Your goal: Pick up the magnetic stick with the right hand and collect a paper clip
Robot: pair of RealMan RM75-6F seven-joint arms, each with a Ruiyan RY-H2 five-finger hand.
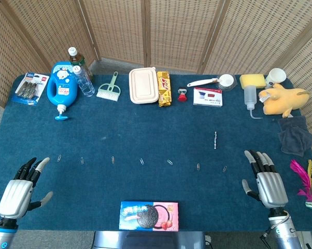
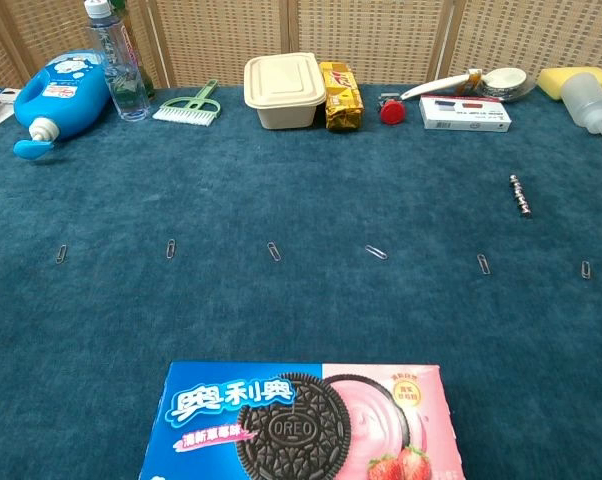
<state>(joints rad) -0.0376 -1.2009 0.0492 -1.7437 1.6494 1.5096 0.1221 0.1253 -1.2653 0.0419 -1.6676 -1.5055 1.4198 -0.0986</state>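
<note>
While I watch both feeds, the magnetic stick point(image 1: 215, 140) lies on the blue tabletop point(image 1: 145, 124) as a thin, dark, beaded rod, just beyond the row of paper clips point(image 1: 198, 166). My right robot hand point(image 1: 265, 181) and left robot hand point(image 1: 21, 189) hover spread, holding nothing.

Both hands show only in the head view, at the near edge. The left hand point(image 1: 17, 193) hovers near left, palm down, fingers spread and holding nothing. The right hand point(image 1: 265, 179) hovers near right, likewise flat and spread.
</note>
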